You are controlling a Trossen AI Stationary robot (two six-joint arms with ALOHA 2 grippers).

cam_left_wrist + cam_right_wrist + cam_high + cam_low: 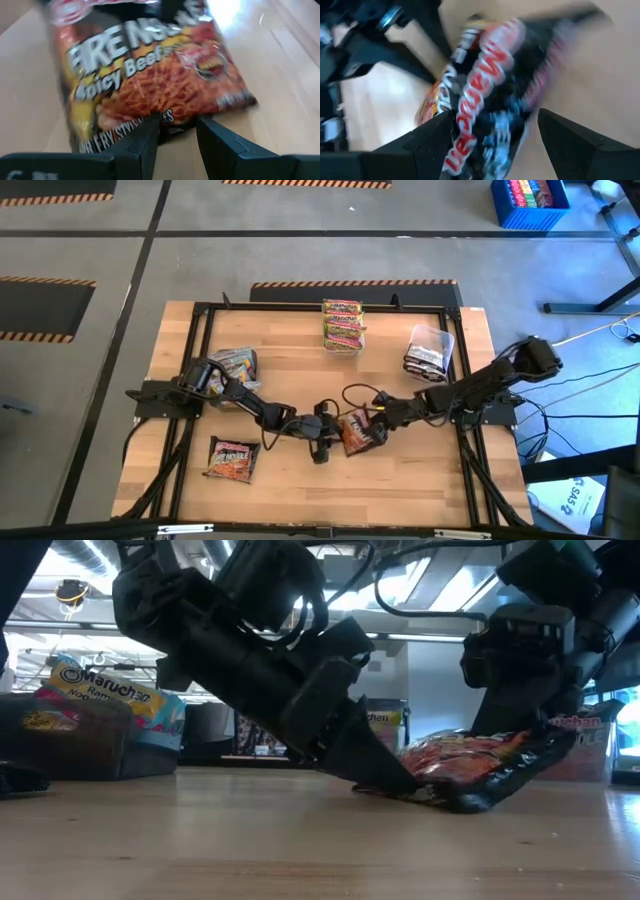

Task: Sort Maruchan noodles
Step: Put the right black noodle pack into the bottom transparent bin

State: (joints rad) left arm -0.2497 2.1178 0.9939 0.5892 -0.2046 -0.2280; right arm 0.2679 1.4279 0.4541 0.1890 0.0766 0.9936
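Observation:
A dark "Fire Noodle Spicy Beef" Maruchan packet (358, 432) lies near the table's middle, between both grippers. In the low view the packet (470, 765) is tilted, its left end on the wood and its right end raised. My right gripper (378, 420) (495, 117) is part open at that raised end. My left gripper (330, 436) (177, 132) is open, its fingertips (395, 775) low at the packet's resting end, one on either side of the edge. I cannot tell whether they touch it. My right gripper is open at the packet's right-hand end (470, 115), the packet's body between the two fingers (432, 137). It comes slanting down from the table's right. That end (560, 740) is lifted, and the opposite end (440, 798) rests on the table.
A second dark packet (232, 459) lies near the front left. A stack of yellow-green packets (342, 325) sits at the far edge. A clear tub (430, 348) holds dark packets at the far right. More packets (235, 365) lie by the left arm. Bare wood shows at the front right.

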